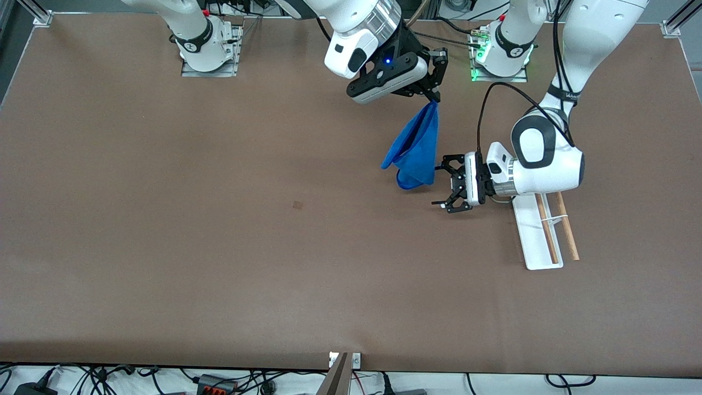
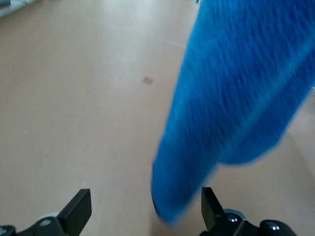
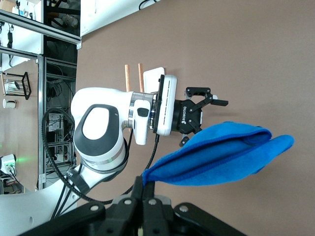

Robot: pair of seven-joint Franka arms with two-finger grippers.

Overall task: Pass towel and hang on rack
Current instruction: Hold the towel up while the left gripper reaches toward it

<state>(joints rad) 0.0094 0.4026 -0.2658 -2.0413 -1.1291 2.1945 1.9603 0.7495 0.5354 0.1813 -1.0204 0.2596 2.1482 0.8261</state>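
A blue towel [image 1: 417, 151] hangs over the middle of the table by its top corner, pinched in my right gripper [image 1: 434, 100], which is shut on it. In the right wrist view the towel [image 3: 221, 152] trails from the closed right gripper [image 3: 147, 189]. My left gripper [image 1: 437, 185] is open and lies level beside the towel's lower end. In the left wrist view the towel [image 2: 236, 98] dips between the spread fingers of the left gripper [image 2: 145, 196], close to one finger [image 2: 209, 201]. The rack [image 1: 535, 241], a white tray with two wooden rods, stands under the left arm's wrist.
A brown table [image 1: 219, 247] lies bare toward the right arm's end. The left arm's white wrist [image 1: 543, 159] hangs over the rack's end nearest the bases. Cables and a metal post [image 1: 337, 376] sit along the table edge nearest the front camera.
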